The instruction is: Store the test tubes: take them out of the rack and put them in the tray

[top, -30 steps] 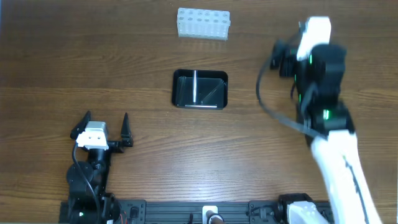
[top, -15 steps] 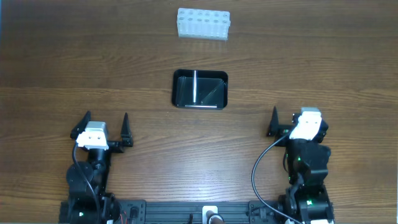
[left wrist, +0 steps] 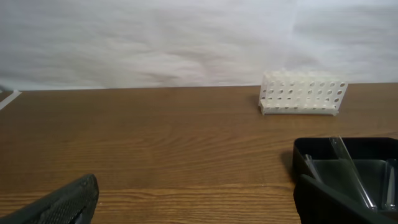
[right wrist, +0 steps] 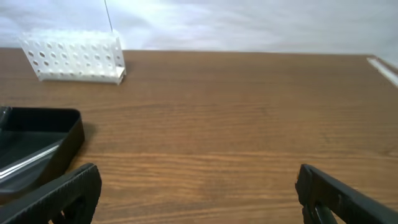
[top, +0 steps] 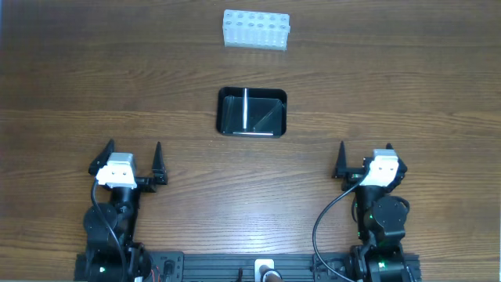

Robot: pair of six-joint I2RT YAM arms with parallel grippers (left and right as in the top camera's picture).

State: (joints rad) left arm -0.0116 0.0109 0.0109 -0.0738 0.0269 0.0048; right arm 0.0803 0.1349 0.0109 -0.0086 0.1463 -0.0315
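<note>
The white rack point(top: 256, 29) is seen standing upright at the far side of the brown surface point(top: 407, 78). The black tray point(top: 221, 113) is set nearer to the arms, in the middle, well apart from the rack. 2 clear test tubes point(top: 245, 108) are seen lying flat inside the tray. 1 is pointed toward the rack, and the other tube point(top: 252, 134) is laid along the tray's near wall. A slanted shiny line is also seen in the tray, but it cannot be told if it is a tube. The left pincer point(top: 134, 146) is held raised, close to the left arm's base. It is opened wide and nothing is held in it. The right pincer point(top: 365, 149) is held the same way on the right side, opened wide too, with nothing between its fingers. Both pincers are kept well apart from the tray and the rack. In the left wrist view, the rack point(left wrist: 301, 93) is seen far off, and the tray point(left wrist: 311, 149) is seen closer with a tube point(left wrist: 351, 171) lying in it.
</note>
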